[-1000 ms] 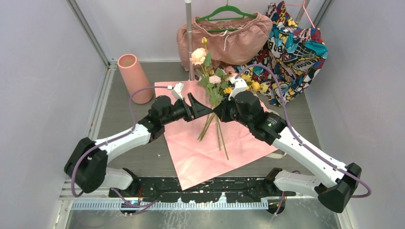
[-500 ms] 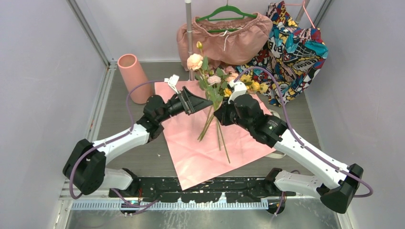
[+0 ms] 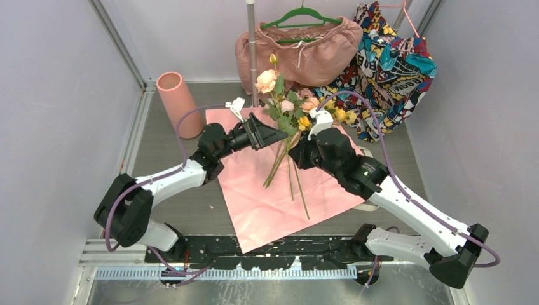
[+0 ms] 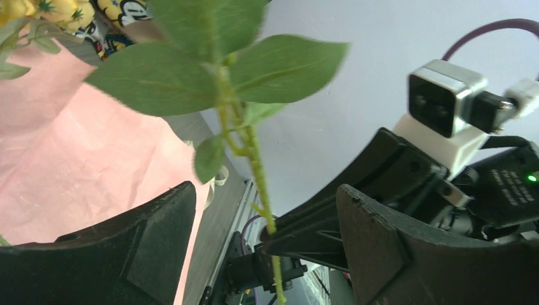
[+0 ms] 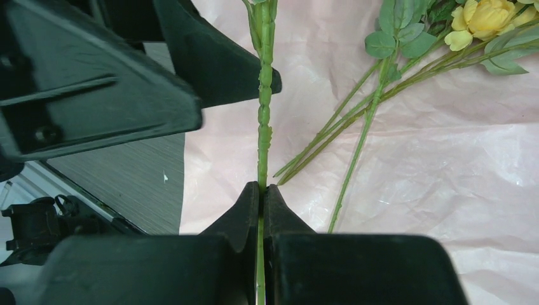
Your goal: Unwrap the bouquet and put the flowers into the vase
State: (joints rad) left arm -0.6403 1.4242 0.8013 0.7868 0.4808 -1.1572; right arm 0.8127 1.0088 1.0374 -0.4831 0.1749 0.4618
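The bouquet is undone: its pale pink paper [image 3: 267, 197] lies spread flat on the table, and several flowers [image 3: 305, 114] rest on it, stems toward me. My right gripper [image 3: 293, 150] is shut on one green stem [image 5: 263, 133] and holds it upright, its pink rose [image 3: 266, 81] on top. My left gripper [image 3: 274, 135] is open, and that leafy stem [image 4: 254, 159] stands between its fingers [image 4: 133, 254] without touching them. The salmon-pink vase [image 3: 177, 98] stands upright at the back left, apart from both arms.
Pink shorts on a green hanger [image 3: 299, 47] and a colourful printed garment [image 3: 391, 60] hang at the back. A thin metal pole [image 3: 252, 54] rises just behind the raised rose. Grey walls close in on both sides.
My left gripper has moved up and away from me, and now straddles the raised stem. The right gripper has barely moved, still shut on the flower.
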